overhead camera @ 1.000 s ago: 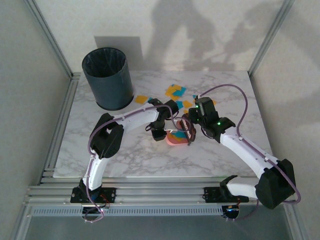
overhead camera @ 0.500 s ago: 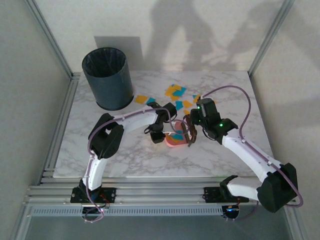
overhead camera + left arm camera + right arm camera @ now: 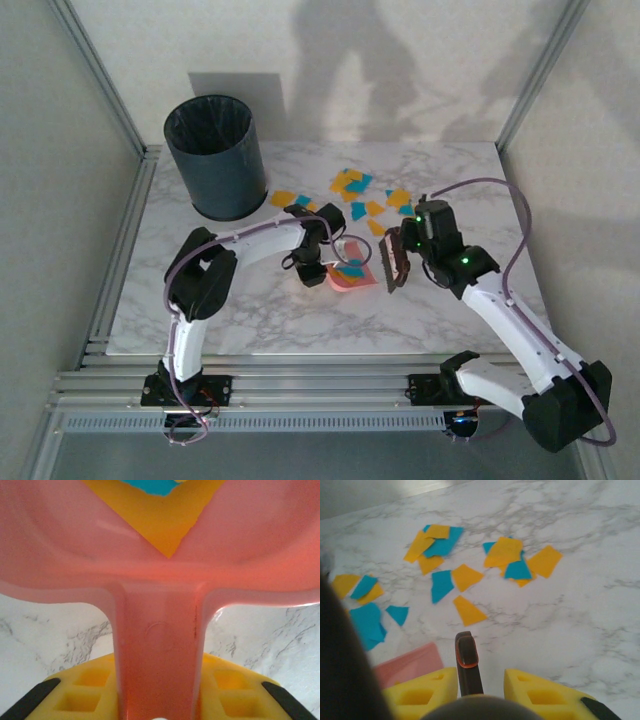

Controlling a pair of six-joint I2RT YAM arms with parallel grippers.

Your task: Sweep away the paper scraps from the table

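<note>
Orange and teal paper scraps [image 3: 352, 184] lie scattered on the far middle of the marble table [image 3: 250, 310]; in the right wrist view these paper scraps [image 3: 465, 577] spread ahead of the fingers. A pink dustpan [image 3: 352, 279] rests on the table with a few scraps [image 3: 160, 520] inside. My left gripper [image 3: 312, 265] is shut on the dustpan handle [image 3: 159, 650], clamped between its yellow fingers [image 3: 80, 697]. To the dustpan's right, my right gripper [image 3: 408, 255] is shut on a dark brush [image 3: 392, 262]. The brush handle [image 3: 467, 665] stands between that gripper's fingers [image 3: 545, 697].
A dark bin [image 3: 215, 155] with a black liner stands at the table's far left corner. Aluminium rails [image 3: 125, 255] edge the table's left and near sides. A corner of the dustpan [image 3: 410, 662] shows left of the brush handle.
My right arm has drawn the brush to the right, off the dustpan's mouth. The left gripper and the dustpan have shifted slightly left.
</note>
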